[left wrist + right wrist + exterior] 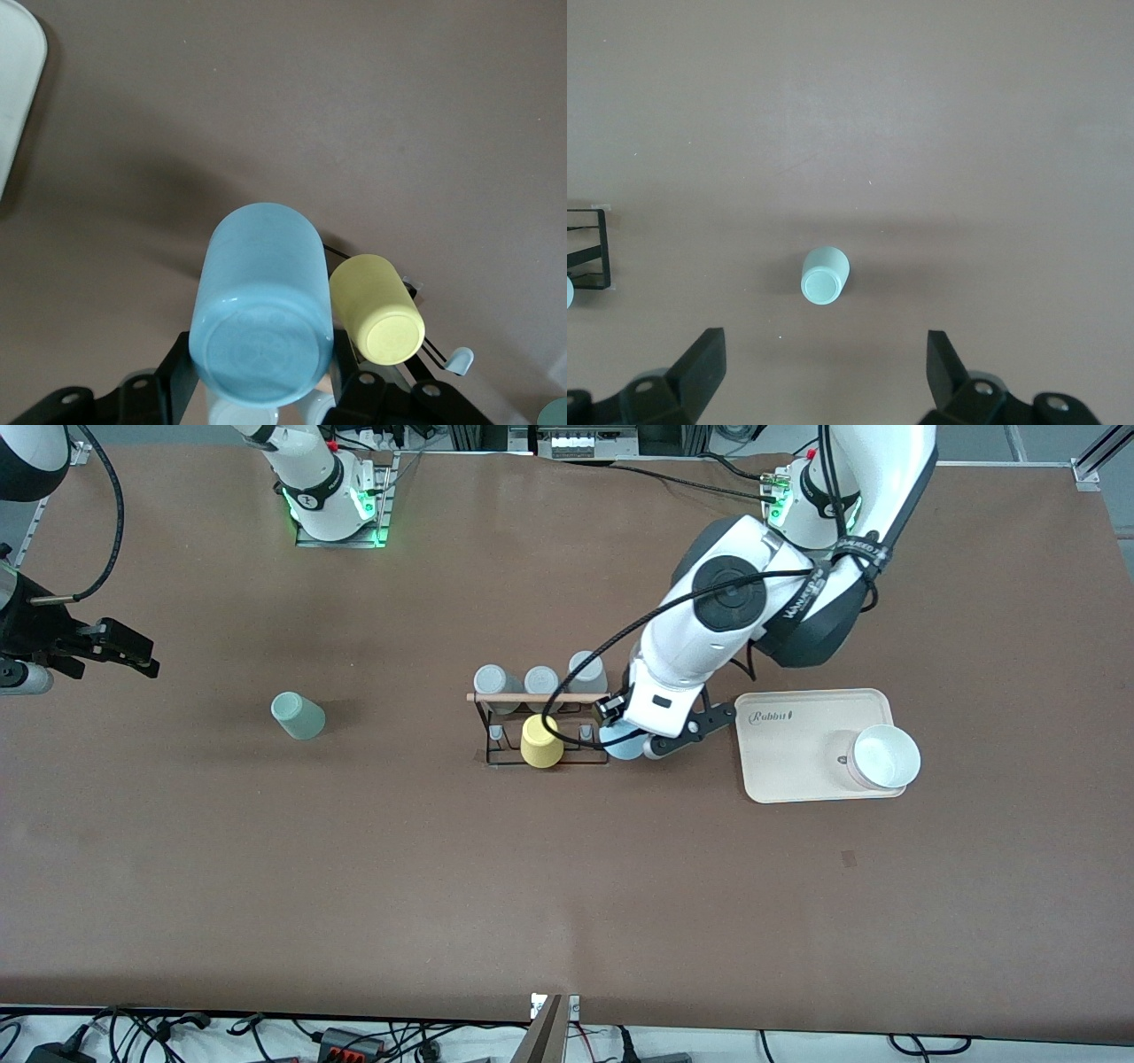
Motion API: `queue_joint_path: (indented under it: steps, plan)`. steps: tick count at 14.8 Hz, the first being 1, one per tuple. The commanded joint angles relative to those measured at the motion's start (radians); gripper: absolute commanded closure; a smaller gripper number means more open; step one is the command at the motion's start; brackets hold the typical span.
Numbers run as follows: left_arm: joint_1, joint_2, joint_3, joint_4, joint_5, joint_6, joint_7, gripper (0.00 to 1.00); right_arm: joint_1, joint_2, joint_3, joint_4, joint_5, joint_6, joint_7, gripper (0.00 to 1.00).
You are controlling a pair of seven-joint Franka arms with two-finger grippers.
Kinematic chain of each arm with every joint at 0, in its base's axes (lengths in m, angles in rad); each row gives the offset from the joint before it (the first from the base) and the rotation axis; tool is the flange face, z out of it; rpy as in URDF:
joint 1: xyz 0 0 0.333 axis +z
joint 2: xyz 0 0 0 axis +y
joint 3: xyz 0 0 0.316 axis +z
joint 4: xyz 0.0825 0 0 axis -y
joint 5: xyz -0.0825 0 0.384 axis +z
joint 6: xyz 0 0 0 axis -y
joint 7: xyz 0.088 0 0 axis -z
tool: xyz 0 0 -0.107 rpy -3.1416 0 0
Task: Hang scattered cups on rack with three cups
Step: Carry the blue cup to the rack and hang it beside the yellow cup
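My left gripper point(631, 740) point(262, 379) is shut on the light blue cup point(620, 744) point(261, 297), one finger on each side. It holds the cup bottom-up over the end of the rack point(523, 698) toward the left arm, right beside the yellow cup point(541, 741) point(376, 308) that sits on a peg. The sage-green cup point(298, 716) point(825, 275) stands upside down on the table toward the right arm's end. My right gripper point(124, 652) point(824, 363) hangs open over the table past that cup, with nothing between its fingers.
Three grey cups point(540, 682) hang on the rack's row farther from the front camera. A beige tray point(797, 771) point(18, 88) with a white mug point(886, 755) lies toward the left arm's end. A corner of the rack point(589, 248) shows in the right wrist view.
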Motion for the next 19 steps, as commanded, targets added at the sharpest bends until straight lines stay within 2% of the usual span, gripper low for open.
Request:
queue_joint_path:
  steps: [1,9,12,19]
  plan:
    - [-0.053,0.081,0.010,0.110,0.045,-0.046,-0.070,0.44,-0.013,0.007,0.013,0.006,-0.009,0.006,-0.004,0.00]
    - [-0.109,0.150,0.011,0.110,0.063,-0.032,-0.114,0.42,-0.015,0.023,0.013,0.007,-0.005,0.013,-0.004,0.00]
    - [-0.110,0.176,0.010,0.110,0.110,-0.007,-0.140,0.42,-0.015,0.023,0.013,0.007,-0.006,0.013,-0.004,0.00]
    - [-0.113,0.211,0.010,0.105,0.111,0.040,-0.137,0.42,-0.015,0.025,0.013,0.006,-0.011,0.008,-0.007,0.00]
